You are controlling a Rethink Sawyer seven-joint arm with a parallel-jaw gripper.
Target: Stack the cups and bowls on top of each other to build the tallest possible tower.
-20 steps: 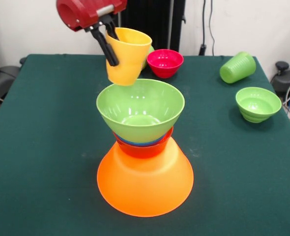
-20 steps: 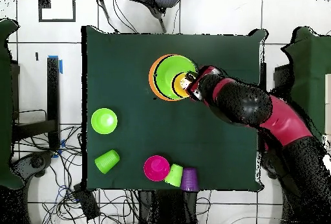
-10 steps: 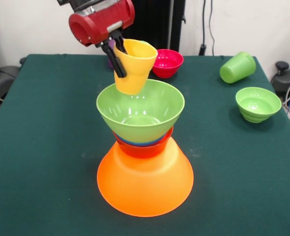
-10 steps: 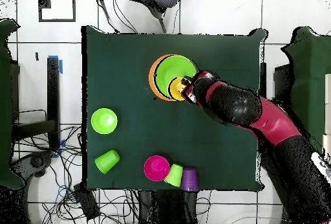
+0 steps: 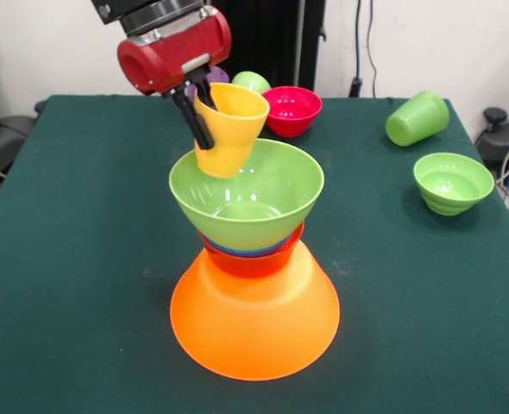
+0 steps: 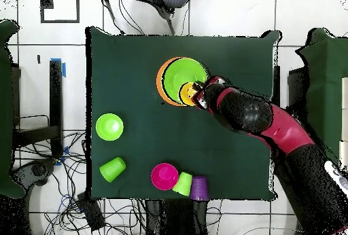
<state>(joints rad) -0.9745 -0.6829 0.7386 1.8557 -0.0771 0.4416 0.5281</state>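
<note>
four cups (image 5: 229, 129) and six bowls (image 5: 247, 194) show: one yellow, one purple, two green cups.

The table (image 5: 73, 259) wears a dark green cloth. Near its middle the orange bowl (image 5: 254, 323) sits upside down, wide rim flat on the cloth. Off to one side stands a small green bowl (image 5: 452, 182), upright — and beyond it a green cup (image 5: 417, 118) lies tipped on its side. At the far edge a pink bowl (image 5: 291, 109) stands upright, with a second green cup (image 5: 251, 82) and a purple cup (image 6: 198, 187) just beside it.
</note>
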